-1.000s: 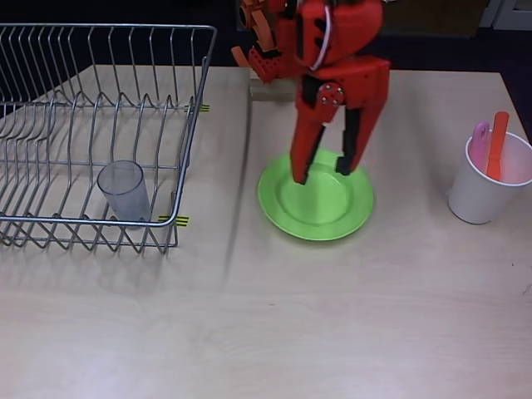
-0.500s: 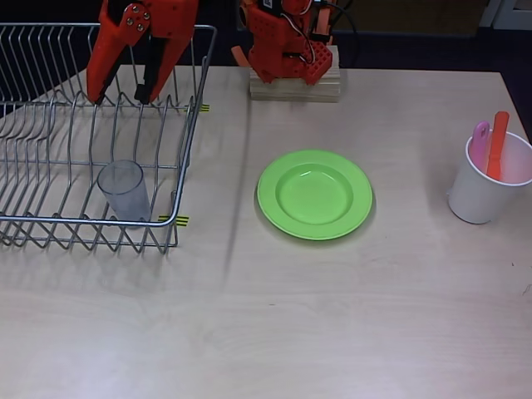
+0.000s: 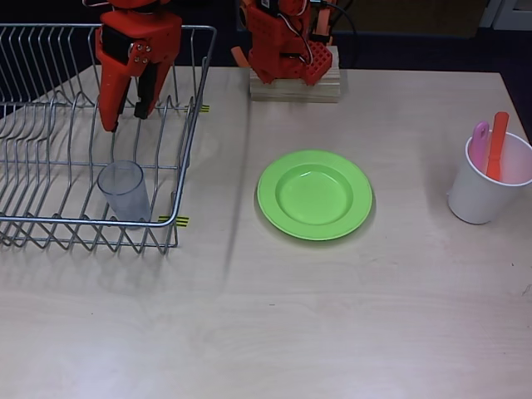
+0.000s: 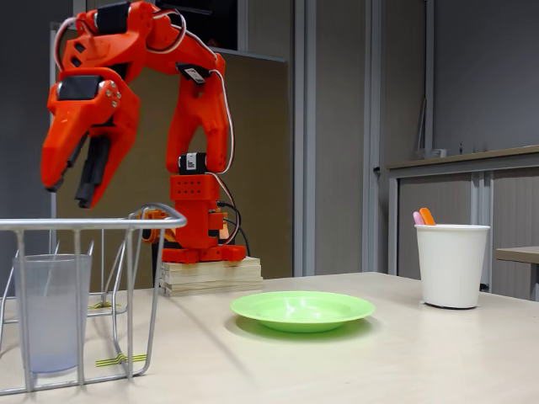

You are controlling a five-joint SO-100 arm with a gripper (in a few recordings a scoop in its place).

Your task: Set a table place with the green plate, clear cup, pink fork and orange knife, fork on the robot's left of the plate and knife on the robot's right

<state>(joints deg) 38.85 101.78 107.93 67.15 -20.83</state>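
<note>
Wire rack [image 3: 179, 125] around clear cup [image 3: 125, 189]

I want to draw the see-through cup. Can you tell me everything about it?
The clear cup is a small, cloudy grey plastic tumbler, slightly tapered. It stands upright and looks empty, in the front right corner of the wire dish rack in the overhead view. The rack's wires surround it. The gripper hangs open above the rack, not touching the cup.
</note>
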